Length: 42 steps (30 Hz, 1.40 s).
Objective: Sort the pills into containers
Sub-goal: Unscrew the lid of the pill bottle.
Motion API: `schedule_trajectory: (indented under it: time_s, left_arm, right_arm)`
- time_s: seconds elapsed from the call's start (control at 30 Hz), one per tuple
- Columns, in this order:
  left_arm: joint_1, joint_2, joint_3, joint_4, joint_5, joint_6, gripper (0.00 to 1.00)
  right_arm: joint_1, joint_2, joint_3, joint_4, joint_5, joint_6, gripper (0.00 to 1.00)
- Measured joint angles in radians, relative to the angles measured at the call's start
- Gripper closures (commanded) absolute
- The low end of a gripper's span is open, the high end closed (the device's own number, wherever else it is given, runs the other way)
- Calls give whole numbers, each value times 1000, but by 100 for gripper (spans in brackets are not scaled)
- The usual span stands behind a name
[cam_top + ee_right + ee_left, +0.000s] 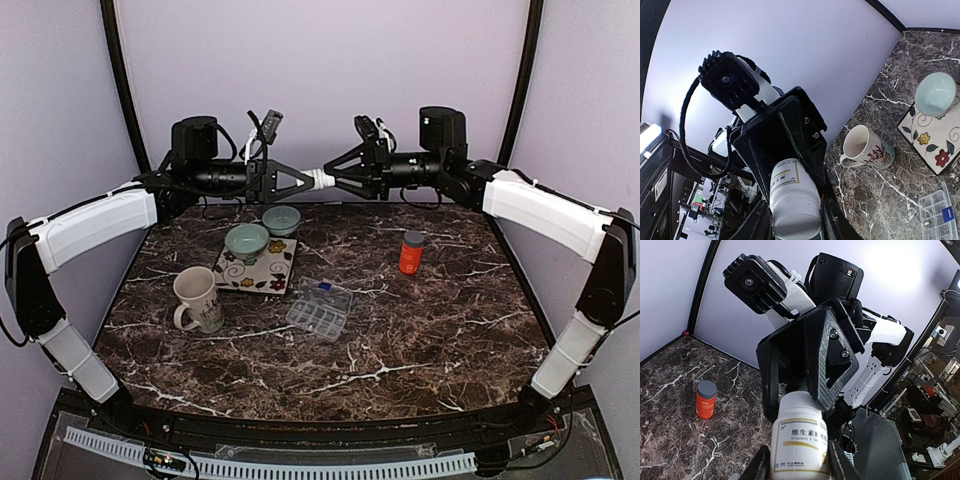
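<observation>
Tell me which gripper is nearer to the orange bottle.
Right. The right gripper is raised at the back of the table, left of the orange bottle; the left gripper faces it, farther left again.

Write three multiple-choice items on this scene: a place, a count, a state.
1. The orange bottle stands: A left of the organiser box; B inside it; C right of it.
2. Green bowls: A one; B two; C three.
3. The left gripper is: A shut on the white bottle; B open and empty; C out of view.
C: it stands apart, to the box's right. B: one on the floral tile, one behind it. A: its fingers clamp the labelled body.
</observation>
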<state>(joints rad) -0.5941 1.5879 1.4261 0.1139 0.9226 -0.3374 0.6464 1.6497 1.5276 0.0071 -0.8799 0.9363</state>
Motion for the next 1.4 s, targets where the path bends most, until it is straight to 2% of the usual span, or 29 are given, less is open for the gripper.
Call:
schedule_trajectory:
  time_s: [0.17, 0.4, 0.63, 0.8, 1.07, 1.4]
  left_arm:
    - [0, 8, 6, -2, 0, 5, 100]
    - [2, 16, 18, -4, 5, 12, 100]
    - [2, 17, 28, -4, 9, 10, 100]
    - [10, 30, 32, 42, 64, -60, 100]
    - [29, 95, 45, 251, 203, -346, 100]
    - [29, 156, 47, 547, 301, -696, 100]
  right_arm:
    - [2, 6, 0, -7, -3, 0, 71]
    - [0, 7, 11, -15, -6, -13, 100]
    - [0, 8, 32, -39, -8, -52, 100]
    - [0, 7, 64, -90, -15, -169, 100]
    - [1, 2, 131, -193, -8, -434, 100]
    - [23, -19, 206, -323, 50, -703, 100]
